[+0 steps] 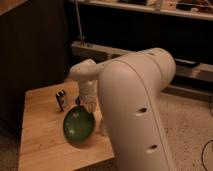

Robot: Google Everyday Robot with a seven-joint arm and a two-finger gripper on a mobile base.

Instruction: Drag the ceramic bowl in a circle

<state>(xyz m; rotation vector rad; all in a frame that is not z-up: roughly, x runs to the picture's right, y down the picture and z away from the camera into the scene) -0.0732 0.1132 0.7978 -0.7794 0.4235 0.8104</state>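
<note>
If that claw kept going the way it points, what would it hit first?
The gripper points down onto the far rim of the ceramic bowl, apparently touching it; beneath is the wooden table.
</note>
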